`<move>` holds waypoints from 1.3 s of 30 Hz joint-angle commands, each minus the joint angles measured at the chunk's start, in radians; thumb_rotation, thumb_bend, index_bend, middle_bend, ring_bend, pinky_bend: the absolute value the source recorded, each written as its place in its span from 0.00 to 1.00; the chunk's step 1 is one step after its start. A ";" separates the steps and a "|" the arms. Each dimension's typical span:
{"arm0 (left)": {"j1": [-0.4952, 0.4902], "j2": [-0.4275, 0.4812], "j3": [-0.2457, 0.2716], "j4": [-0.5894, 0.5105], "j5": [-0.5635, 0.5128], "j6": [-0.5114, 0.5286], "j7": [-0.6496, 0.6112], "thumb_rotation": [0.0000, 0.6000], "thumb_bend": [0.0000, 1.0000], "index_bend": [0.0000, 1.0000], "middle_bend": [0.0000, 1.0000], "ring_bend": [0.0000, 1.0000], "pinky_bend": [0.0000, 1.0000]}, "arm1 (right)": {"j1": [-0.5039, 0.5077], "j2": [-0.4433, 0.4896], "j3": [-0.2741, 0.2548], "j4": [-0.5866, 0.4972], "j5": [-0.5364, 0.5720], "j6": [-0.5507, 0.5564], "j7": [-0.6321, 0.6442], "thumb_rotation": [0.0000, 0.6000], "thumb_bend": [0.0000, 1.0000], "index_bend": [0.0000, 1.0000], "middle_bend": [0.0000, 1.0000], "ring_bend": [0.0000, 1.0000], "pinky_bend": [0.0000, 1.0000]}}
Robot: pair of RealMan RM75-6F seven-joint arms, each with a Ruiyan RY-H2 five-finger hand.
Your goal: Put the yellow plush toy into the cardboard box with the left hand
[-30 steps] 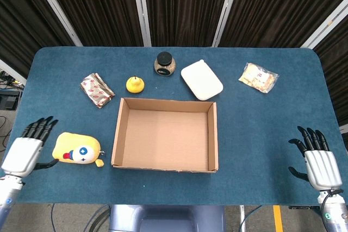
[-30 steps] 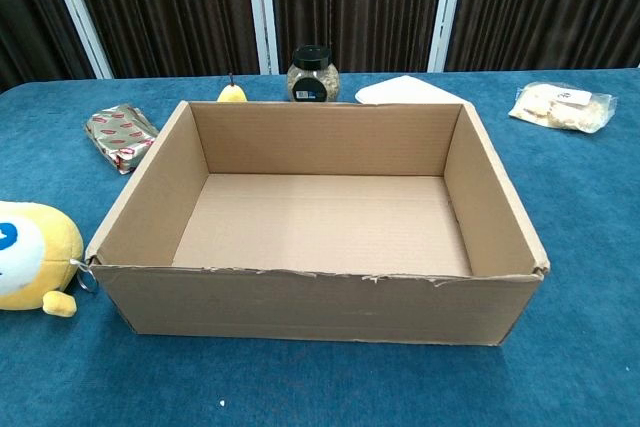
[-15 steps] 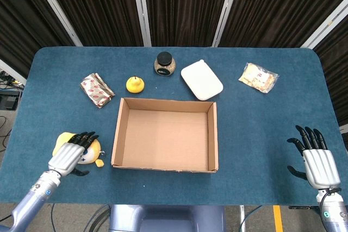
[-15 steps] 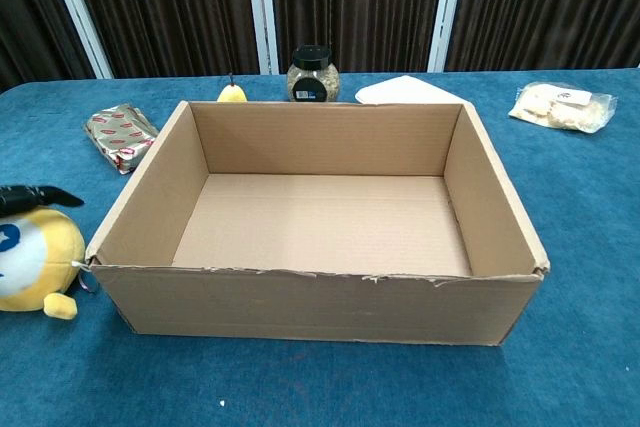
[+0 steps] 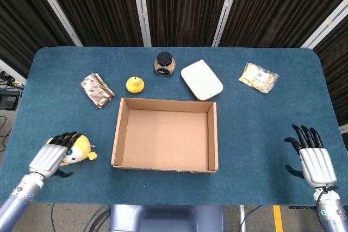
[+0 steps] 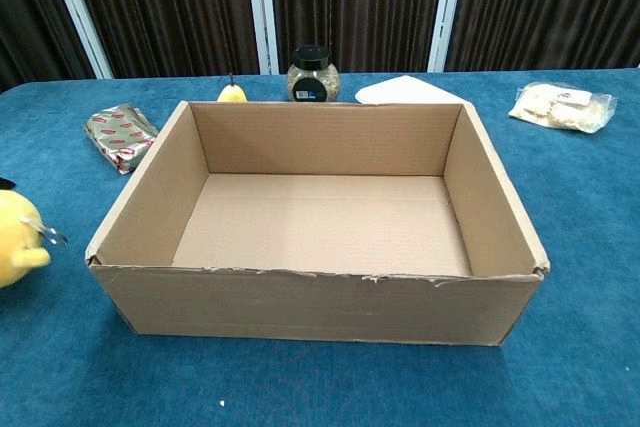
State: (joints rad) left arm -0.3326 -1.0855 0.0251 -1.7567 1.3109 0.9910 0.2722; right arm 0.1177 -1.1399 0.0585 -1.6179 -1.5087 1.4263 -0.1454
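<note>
Fingers of our left hand [image 5: 51,157] are clamped over the yellow plush toy [image 5: 80,149] beside the cardboard box [image 5: 165,164]; our right hand [image 5: 310,158] rests with fingers spread apart.

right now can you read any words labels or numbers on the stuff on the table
None can be read.
jar: a label on its front, print too small.
red-patterned packet: markings blurred.
clear snack bag: a small label, illegible.
cardboard box: plain, no print visible.
</note>
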 commanded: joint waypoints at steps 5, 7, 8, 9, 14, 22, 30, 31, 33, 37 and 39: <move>0.006 0.015 0.018 0.008 -0.009 -0.007 -0.006 1.00 0.03 0.00 0.00 0.00 0.10 | -0.001 0.002 -0.002 -0.002 -0.001 0.000 0.000 1.00 0.00 0.30 0.05 0.00 0.00; 0.000 0.008 0.019 0.016 -0.018 -0.019 -0.001 1.00 0.03 0.00 0.00 0.00 0.10 | -0.002 0.003 -0.003 -0.003 -0.001 0.001 0.002 1.00 0.00 0.30 0.05 0.00 0.00; -0.005 0.000 0.019 0.022 -0.027 -0.029 0.004 1.00 0.03 0.00 0.00 0.00 0.11 | -0.002 0.004 -0.003 -0.004 -0.002 0.003 0.004 1.00 0.00 0.30 0.05 0.00 0.00; -0.011 -0.008 0.017 0.027 -0.036 -0.039 0.010 1.00 0.03 0.00 0.00 0.00 0.11 | -0.003 0.004 -0.004 -0.004 -0.003 0.004 0.005 1.00 0.00 0.30 0.05 0.00 0.00; -0.031 -0.033 0.007 0.066 -0.093 -0.058 0.069 1.00 0.04 0.00 0.00 0.00 0.15 | -0.004 0.006 -0.007 -0.005 -0.006 0.006 0.014 1.00 0.00 0.30 0.05 0.00 0.00; -0.062 -0.102 -0.043 0.141 -0.252 -0.062 0.129 1.00 0.19 0.00 0.00 0.05 0.40 | -0.008 0.010 -0.007 -0.007 -0.006 0.011 0.031 1.00 0.00 0.30 0.05 0.00 0.00; -0.081 -0.163 -0.072 0.170 -0.335 -0.005 0.213 1.00 0.47 0.32 0.19 0.36 0.62 | -0.014 0.014 -0.008 -0.010 -0.003 0.018 0.041 1.00 0.00 0.30 0.05 0.00 0.00; -0.079 -0.170 -0.076 0.170 -0.339 0.004 0.211 1.00 0.51 0.37 0.24 0.39 0.65 | -0.014 0.014 -0.008 -0.010 -0.003 0.019 0.042 1.00 0.00 0.30 0.05 0.00 0.00; -0.074 -0.189 -0.093 0.169 -0.342 0.035 0.196 1.00 0.63 0.51 0.37 0.49 0.72 | -0.015 0.014 -0.008 -0.010 -0.003 0.021 0.045 1.00 0.00 0.30 0.05 0.00 0.00; -0.059 -0.222 -0.108 0.179 -0.292 0.113 0.168 1.00 0.74 0.61 0.44 0.54 0.75 | -0.014 0.014 -0.008 -0.010 -0.005 0.019 0.046 1.00 0.00 0.30 0.05 0.00 0.00; -0.055 -0.226 -0.111 0.174 -0.269 0.134 0.154 1.00 0.77 0.62 0.44 0.54 0.75 | -0.014 0.014 -0.008 -0.009 -0.005 0.021 0.045 1.00 0.00 0.30 0.05 0.00 0.00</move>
State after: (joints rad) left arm -0.3954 -1.2994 -0.0775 -1.5825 1.0161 1.1006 0.4446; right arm 0.1036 -1.1258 0.0502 -1.6270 -1.5141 1.4468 -0.1000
